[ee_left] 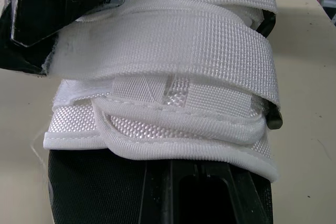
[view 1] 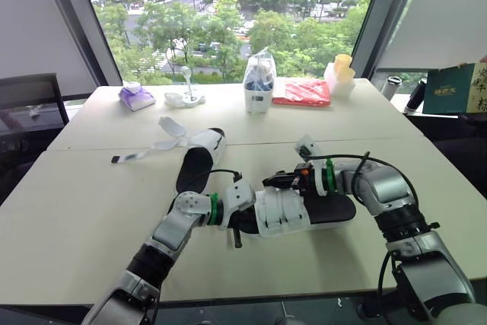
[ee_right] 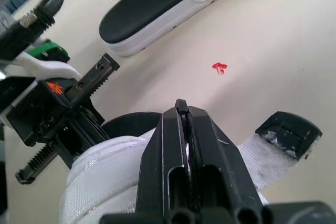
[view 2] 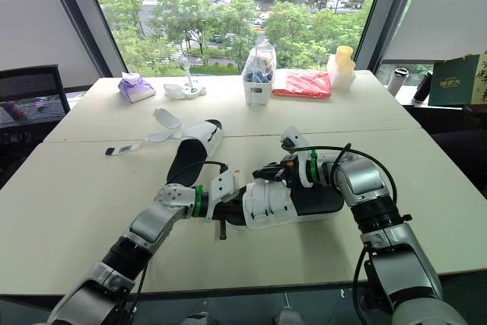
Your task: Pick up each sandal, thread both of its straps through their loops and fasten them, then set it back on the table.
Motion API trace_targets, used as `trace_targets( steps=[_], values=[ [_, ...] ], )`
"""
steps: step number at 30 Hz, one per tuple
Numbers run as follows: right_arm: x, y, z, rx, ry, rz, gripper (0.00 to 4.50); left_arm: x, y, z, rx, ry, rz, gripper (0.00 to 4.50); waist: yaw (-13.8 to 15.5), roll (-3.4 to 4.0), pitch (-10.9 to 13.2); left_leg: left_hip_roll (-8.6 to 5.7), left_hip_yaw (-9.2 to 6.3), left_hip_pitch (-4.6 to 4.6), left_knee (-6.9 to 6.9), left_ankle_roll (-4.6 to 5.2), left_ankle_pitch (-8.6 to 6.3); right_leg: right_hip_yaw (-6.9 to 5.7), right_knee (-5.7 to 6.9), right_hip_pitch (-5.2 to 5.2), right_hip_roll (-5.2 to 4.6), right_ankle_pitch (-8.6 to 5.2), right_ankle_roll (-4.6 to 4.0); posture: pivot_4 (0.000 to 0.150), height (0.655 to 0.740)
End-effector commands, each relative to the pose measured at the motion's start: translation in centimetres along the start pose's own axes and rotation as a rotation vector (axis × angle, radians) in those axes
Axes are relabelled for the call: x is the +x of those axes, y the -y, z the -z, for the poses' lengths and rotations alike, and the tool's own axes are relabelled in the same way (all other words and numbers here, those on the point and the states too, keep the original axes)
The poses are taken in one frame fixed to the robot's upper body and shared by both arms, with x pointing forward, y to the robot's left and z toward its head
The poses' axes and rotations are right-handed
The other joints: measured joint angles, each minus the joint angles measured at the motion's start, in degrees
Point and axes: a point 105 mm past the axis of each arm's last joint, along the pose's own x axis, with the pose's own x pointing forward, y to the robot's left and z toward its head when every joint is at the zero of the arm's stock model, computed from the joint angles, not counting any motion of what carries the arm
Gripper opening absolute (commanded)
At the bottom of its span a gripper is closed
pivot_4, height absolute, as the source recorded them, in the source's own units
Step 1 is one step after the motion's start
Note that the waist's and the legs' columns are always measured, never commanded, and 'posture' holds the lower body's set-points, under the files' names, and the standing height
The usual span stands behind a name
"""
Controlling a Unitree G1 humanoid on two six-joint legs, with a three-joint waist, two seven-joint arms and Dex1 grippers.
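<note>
In the head view the black-soled sandal with white cloth straps (view 1: 283, 211) lies on the pale table (view 1: 76, 211) between the left claw (view 1: 240, 222) and the right claw (view 1: 281, 182), mid-fastening; the left wrist view shows wrapped straps (ee_left: 173, 51), but nobody can tell the left claw's grip; the right wrist view shows the right claw pinched shut, maybe on a strap needing a pull.

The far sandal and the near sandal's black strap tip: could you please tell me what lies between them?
Between far sandal and strap tip: bare table with a small red mark, in the right wrist view.
</note>
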Motion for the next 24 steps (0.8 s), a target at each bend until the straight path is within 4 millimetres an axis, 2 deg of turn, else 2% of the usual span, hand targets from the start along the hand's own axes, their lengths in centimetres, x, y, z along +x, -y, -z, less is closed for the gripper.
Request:
trace_targets(
  steps=[1,2,6,9,13,16,20,24],
  values=[
    [0.2,0.6,0.2,-0.066,-0.047,0.058,0.63,0.6,1.4,3.5,-0.090,-0.115,0.039,0.00,0.0,0.01,0.0,0.00,0.00,0.10,0.00,0.00,0.00,0.00,0.00,0.09,0.00,-0.03,0.03,0.150,0.7400],
    [0.2,0.7,0.2,-0.070,-0.049,0.064,0.96,0.6,1.3,3.5,-0.092,-0.114,0.036,0.00,0.0,0.01,0.0,0.00,0.00,0.15,0.00,0.00,0.00,0.00,0.00,0.14,0.00,-0.03,0.03,0.150,0.7400],
    [-0.1,1.0,-0.5,-0.083,-0.019,0.071,2.92,0.6,1.2,3.5,-0.098,-0.109,0.027,0.00,0.1,0.02,0.0,0.00,0.00,0.17,-0.02,0.00,0.00,0.00,0.00,0.16,0.00,-0.04,0.03,0.150,0.7400],
    [-0.9,1.8,-2.1,-0.057,0.068,0.114,4.39,0.6,1.2,3.4,-0.097,-0.104,0.022,0.00,0.1,0.02,0.0,-0.01,0.00,0.16,-0.03,0.00,0.00,0.02,-0.01,0.16,-0.01,-0.03,0.03,0.150,0.7400],
    [-3.8,2.0,-5.0,0.064,0.250,0.093,4.45,0.1,0.4,2.7,-0.119,-0.049,-0.036,0.00,0.2,0.05,0.0,-0.04,0.00,0.11,-0.03,0.00,0.00,0.05,-0.02,0.14,-0.04,0.05,-0.11,0.150,0.7400],
    [-6.7,1.5,-5.2,0.165,0.322,0.044,4.45,-1.2,-0.4,1.4,-0.166,0.032,-0.095,0.00,0.1,0.06,0.0,-0.04,-0.01,0.10,-0.03,0.00,0.00,0.06,-0.02,0.12,-0.03,0.07,-0.14,0.150,0.7400],
    [-9.8,0.5,-3.1,0.309,0.332,-0.011,4.45,-3.8,-1.0,-0.2,-0.208,0.112,-0.152,0.00,-0.3,0.06,0.0,0.02,-0.03,-0.14,-0.14,0.01,-0.01,0.05,0.02,-0.20,0.02,0.09,-0.15,0.150,0.7400],
    [-10.9,-0.4,0.6,0.378,0.225,-0.014,4.45,-6.3,-1.2,-1.8,-0.228,0.162,-0.177,0.00,-0.4,0.15,0.2,0.05,0.06,-0.47,-0.15,0.03,-0.01,0.09,0.50,-0.83,0.04,0.12,-0.04,0.150,0.7400]
  ],
)
